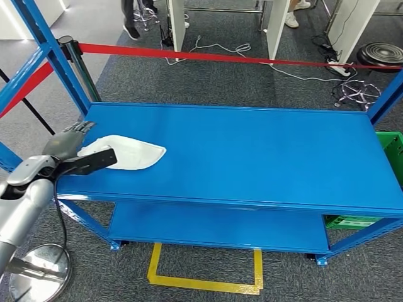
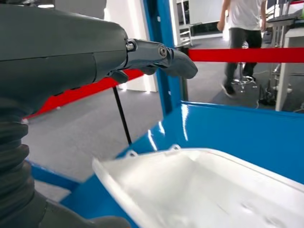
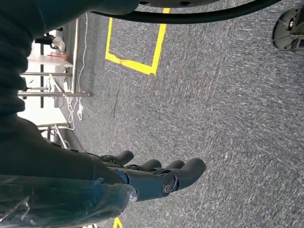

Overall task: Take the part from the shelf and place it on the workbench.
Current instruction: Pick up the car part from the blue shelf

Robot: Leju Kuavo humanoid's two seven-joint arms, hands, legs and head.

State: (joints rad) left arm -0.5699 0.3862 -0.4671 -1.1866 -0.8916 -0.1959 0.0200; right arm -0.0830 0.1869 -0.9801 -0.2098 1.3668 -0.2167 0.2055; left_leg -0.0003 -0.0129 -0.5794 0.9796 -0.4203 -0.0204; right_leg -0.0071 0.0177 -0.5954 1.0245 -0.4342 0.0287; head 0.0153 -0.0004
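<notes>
Looking down from the head view, you see a long blue shelf [image 1: 247, 157] running left to right across the scene, with a lower blue level beneath it. Your white part [image 1: 130, 153], a shallow tray-like shell with one pointed end, lies flat on the top surface near the left end, its point aimed to the right. Your left hand [image 1: 78, 148] sits at the part's left edge: the black wrist camera mount shows by the near rim, and the fingers [image 1: 82, 128] reach out on the far side. In the left wrist view the part's hollow inside [image 2: 201, 190] is close beneath the hand and a finger [image 2: 161, 56] stretches straight out above it, not touching it. You cannot tell from these views whether the hand actually grips the part.

Your right hand [image 3: 150, 175] hangs over grey carpet, fingers straight and side by side, holding nothing.

Beyond the far edge of the shelf, a red barrier tape [image 1: 228, 57] stretches across the carpet. A green crate [image 1: 392, 151] stands at the right end. Yellow floor tape [image 1: 204, 277] marks a rectangle on the near side. A person [image 2: 245, 38] in a white shirt stands beyond the tape.
</notes>
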